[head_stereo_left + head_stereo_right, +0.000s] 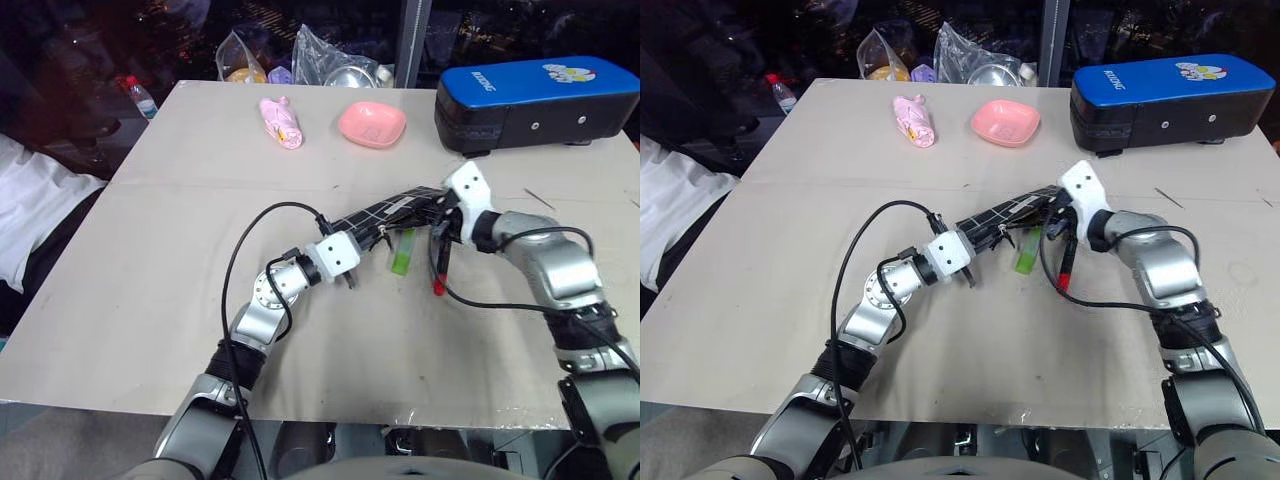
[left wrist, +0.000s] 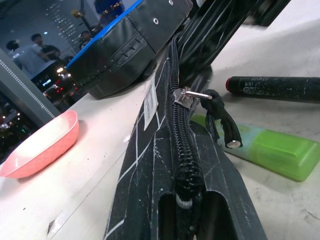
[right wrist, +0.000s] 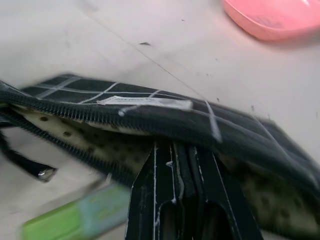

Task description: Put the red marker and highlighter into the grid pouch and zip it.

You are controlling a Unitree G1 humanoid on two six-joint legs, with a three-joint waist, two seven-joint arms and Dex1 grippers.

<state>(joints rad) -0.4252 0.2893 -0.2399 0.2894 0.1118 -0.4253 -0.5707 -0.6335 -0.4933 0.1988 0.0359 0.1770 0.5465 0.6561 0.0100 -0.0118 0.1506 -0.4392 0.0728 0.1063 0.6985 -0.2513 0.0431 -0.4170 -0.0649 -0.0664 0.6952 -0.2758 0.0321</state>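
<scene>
1. Spanning the gap between the two grippers, the pouch [image 1: 385, 215] is held off the table [image 1: 150, 250] like a small bridge, which looks meant to keep its mouth up and reachable.
2. The left gripper [image 1: 352, 262] is clamped on the pouch's near end, right at the closed stretch of zipper; this probably anchors the fabric so the other end can be worked.
3. The right gripper [image 1: 447, 222] is pinched on the far end's upper edge, where the dotted lining [image 3: 125, 150] shows, so the mouth there gapes open.
4. The marker [image 1: 440, 262] lies on the table just below the right gripper, red end toward the robot, not yet inside.
5. The highlighter [image 1: 402, 252] lies between the grippers, partly under the raised pouch, also still outside.
6. The pull cord [image 2: 220, 117] dangles from the slider above the highlighter, so zipping is judged still to come.
</scene>
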